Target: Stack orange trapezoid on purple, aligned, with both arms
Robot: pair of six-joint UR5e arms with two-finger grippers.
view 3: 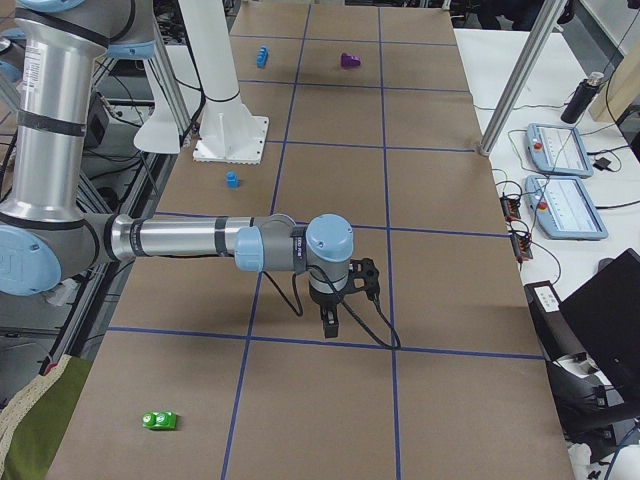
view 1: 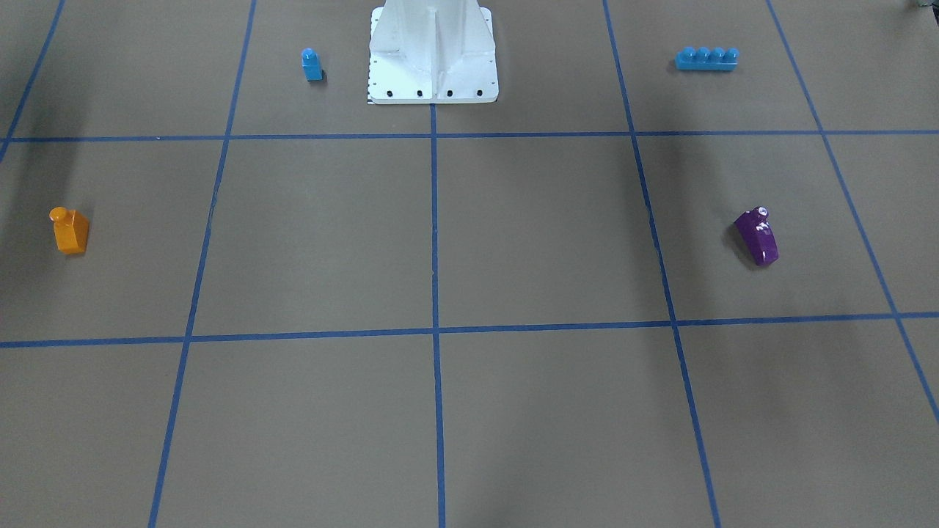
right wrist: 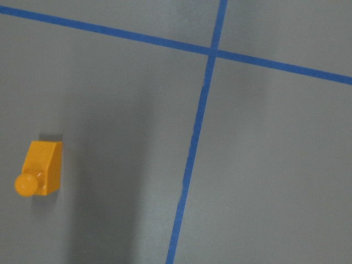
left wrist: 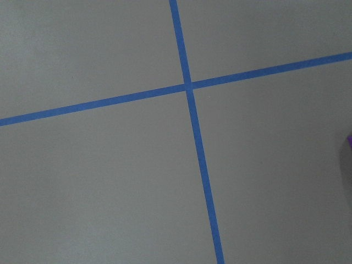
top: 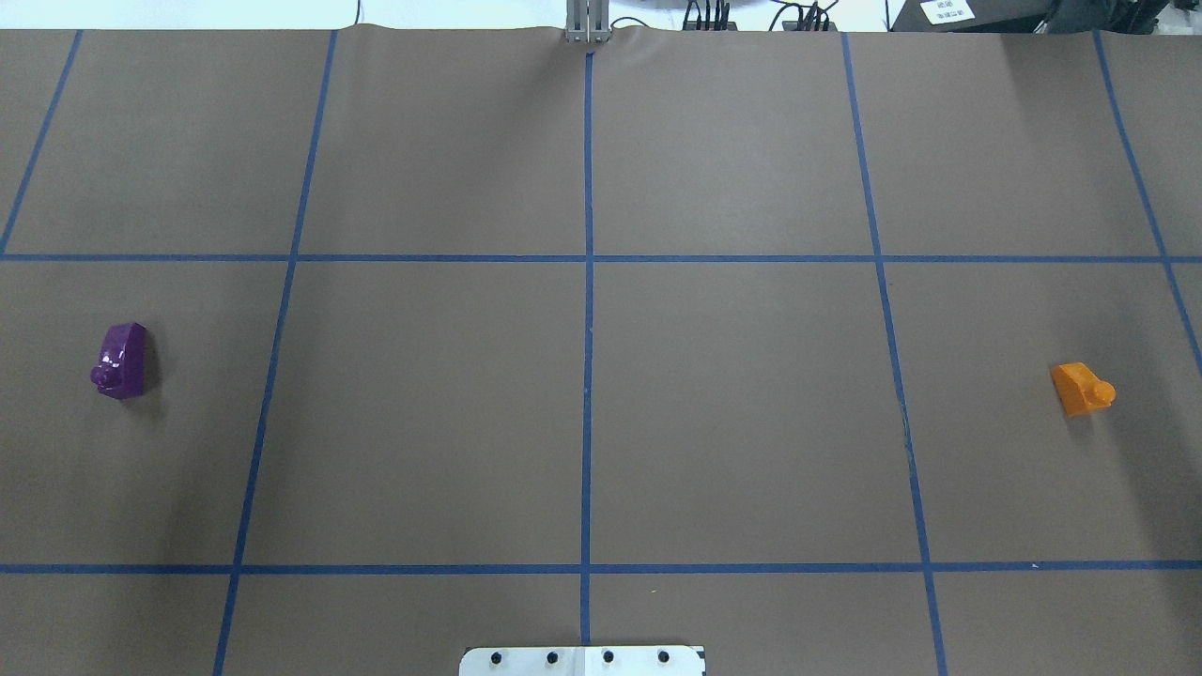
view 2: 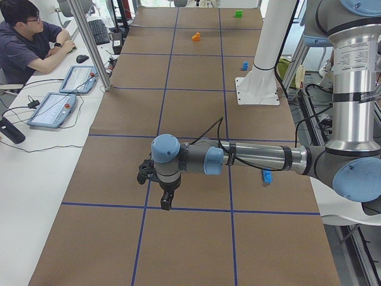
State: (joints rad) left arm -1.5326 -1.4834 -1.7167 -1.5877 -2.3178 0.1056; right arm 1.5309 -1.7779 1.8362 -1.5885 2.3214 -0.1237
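Observation:
The orange trapezoid (view 1: 70,231) lies alone on the brown table, on the robot's right side (top: 1082,388), and shows at the left of the right wrist view (right wrist: 40,169). The purple block (view 1: 757,236) lies alone on the robot's left side (top: 120,361); only a sliver of it shows at the right edge of the left wrist view (left wrist: 350,142). The left gripper (view 2: 167,202) hangs above the table, pointing down. The right gripper (view 3: 331,327) does the same. Both show only in the side views, so I cannot tell whether they are open or shut.
A small blue one-stud block (view 1: 312,64) and a long blue brick (view 1: 706,58) lie either side of the white pedestal (view 1: 433,55). A green block (view 3: 160,420) lies near the table's right end. An operator (view 2: 27,42) sits by tablets beside the table.

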